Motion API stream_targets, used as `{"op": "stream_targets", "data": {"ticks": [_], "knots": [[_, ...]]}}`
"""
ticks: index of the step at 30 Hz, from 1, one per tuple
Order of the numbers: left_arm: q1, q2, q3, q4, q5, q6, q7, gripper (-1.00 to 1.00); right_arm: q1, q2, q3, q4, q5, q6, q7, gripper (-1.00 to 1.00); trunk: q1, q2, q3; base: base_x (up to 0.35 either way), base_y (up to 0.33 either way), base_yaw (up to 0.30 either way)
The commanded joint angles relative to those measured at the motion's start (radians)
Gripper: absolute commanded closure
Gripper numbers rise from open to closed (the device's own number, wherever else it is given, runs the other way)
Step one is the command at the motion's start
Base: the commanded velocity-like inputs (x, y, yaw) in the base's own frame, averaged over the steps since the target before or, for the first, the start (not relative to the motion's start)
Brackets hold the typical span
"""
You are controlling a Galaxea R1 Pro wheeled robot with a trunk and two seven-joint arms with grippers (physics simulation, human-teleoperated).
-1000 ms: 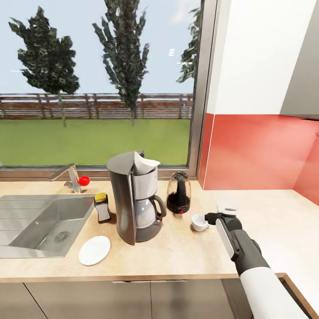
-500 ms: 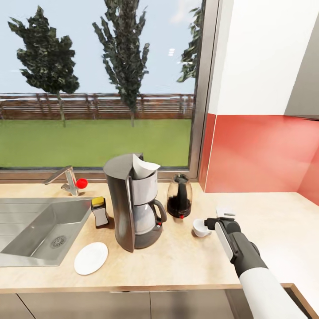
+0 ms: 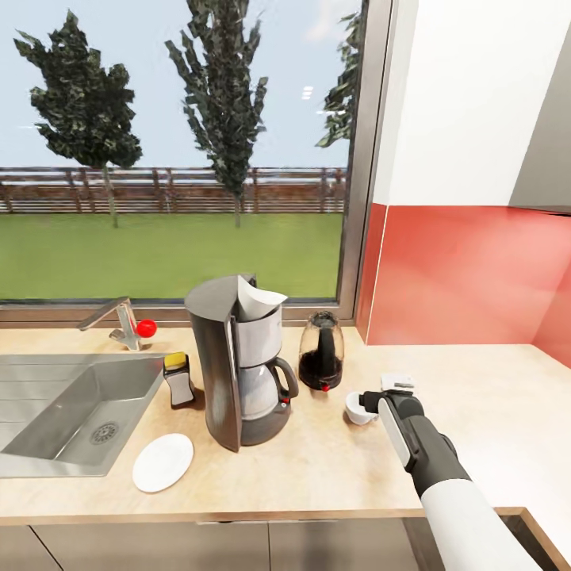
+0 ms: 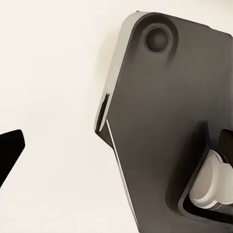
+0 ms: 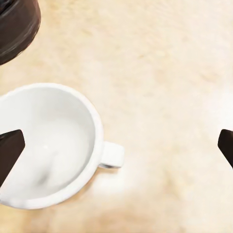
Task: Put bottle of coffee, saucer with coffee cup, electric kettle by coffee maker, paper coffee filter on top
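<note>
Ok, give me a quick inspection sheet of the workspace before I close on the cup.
Surface: kitchen countertop, light wood grain, inset sink.
Job's things: coffee maker upright, paper coffee filter on top; bottle of coffee beside it on the sink side; electric kettle on its other side; saucer bare; coffee cup upright on the counter, not on the saucer.
Clutter: nothing seen.
Grippers: right claw open over the cup's handle; left claw, fingers hardly in view, cannot tell.
Cables: nothing seen.
Surroundings: window, red backsplash, faucet.

No readable text anywhere, bottle of coffee (image 3: 178,380) label perhaps too small to read
</note>
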Motion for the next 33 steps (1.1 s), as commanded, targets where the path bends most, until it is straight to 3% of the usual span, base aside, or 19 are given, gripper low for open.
{"op": "stream_targets", "data": {"ticks": [1,11,32,33], "knots": [[-0.001,0.0,-0.003,0.002,0.009,-0.004,-0.007,-1.0,-0.001,0.0,0.001,-0.001,-0.01,0.003,-0.009,-1.0,0.001,-0.002,-0.002,0.005,0.0,0.0],[-0.001,0.001,-0.003,0.002,0.01,-0.007,-0.007,-1.0,-0.001,0.0,0.002,0.072,-0.01,0.002,-0.009,-1.0,0.001,-0.002,-0.002,0.052,0.0,0.0],[-0.001,-0.001,-0.004,0.002,0.011,-0.006,-0.007,-1.0,-0.001,0.0,0.001,0.093,-0.01,0.001,-0.01,-1.0,0.001,-0.002,-0.002,0.032,0.0,0.0],[-0.001,-0.002,-0.004,0.002,0.011,-0.006,-0.007,-1.0,-0.001,0.0,0.001,0.093,-0.01,0.001,-0.01,1.0,0.001,-0.002,-0.002,0.052,0.0,0.0]]}}
